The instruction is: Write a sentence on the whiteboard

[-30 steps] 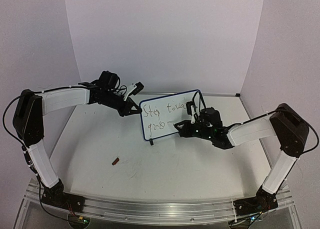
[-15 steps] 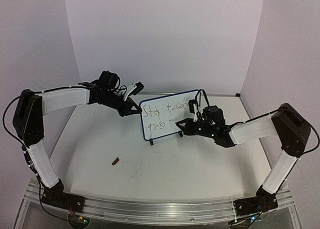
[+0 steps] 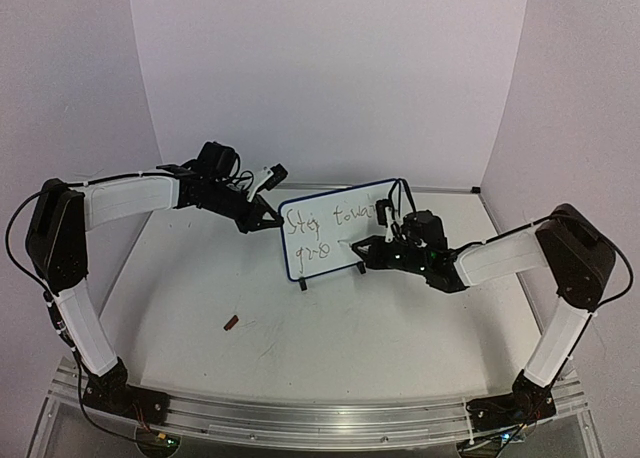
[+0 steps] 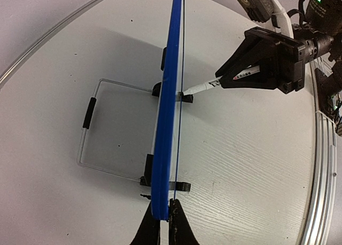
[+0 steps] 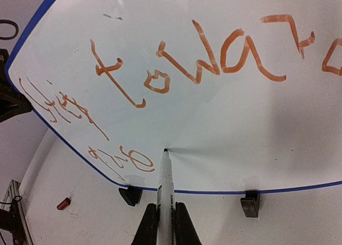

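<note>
Marker (image 5: 166, 186) tip slightly higher on whiteboard (image 5: 224, 127)

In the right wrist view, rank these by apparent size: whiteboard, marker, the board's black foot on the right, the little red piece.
1. whiteboard
2. marker
3. black foot
4. red piece, though it lies farther from the camera, so its true size is unsure.

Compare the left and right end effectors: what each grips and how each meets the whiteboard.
The left end effector is shut on the blue edge of the whiteboard; the right end effector is shut on a marker. The left one meets the board edge-on; the right one faces its writing side, with the marker tip on the surface. Both are shut and dark.
</note>
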{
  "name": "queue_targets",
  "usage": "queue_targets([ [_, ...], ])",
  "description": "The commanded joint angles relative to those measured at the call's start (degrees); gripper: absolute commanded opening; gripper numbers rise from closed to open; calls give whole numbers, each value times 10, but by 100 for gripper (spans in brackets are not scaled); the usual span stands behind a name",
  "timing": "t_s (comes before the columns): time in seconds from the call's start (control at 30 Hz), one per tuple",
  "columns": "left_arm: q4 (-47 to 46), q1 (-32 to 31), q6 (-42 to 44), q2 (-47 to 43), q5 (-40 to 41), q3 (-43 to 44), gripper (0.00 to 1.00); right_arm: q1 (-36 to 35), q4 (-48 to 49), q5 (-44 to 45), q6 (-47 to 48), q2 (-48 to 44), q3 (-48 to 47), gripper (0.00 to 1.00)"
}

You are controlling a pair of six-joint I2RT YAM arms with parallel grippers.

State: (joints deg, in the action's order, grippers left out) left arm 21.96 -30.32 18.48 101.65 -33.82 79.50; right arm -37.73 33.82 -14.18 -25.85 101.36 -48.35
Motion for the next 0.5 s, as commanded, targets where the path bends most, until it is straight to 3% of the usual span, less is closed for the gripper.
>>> queue_targets([
  [0.0, 57, -4, 24, 28, 40, -1, 0, 4, 17, 8, -2, 13, -24, 0],
  [0.47, 57, -4, 24, 28, 40, 0, 0, 4, 17, -25, 12, 36, -29, 0],
])
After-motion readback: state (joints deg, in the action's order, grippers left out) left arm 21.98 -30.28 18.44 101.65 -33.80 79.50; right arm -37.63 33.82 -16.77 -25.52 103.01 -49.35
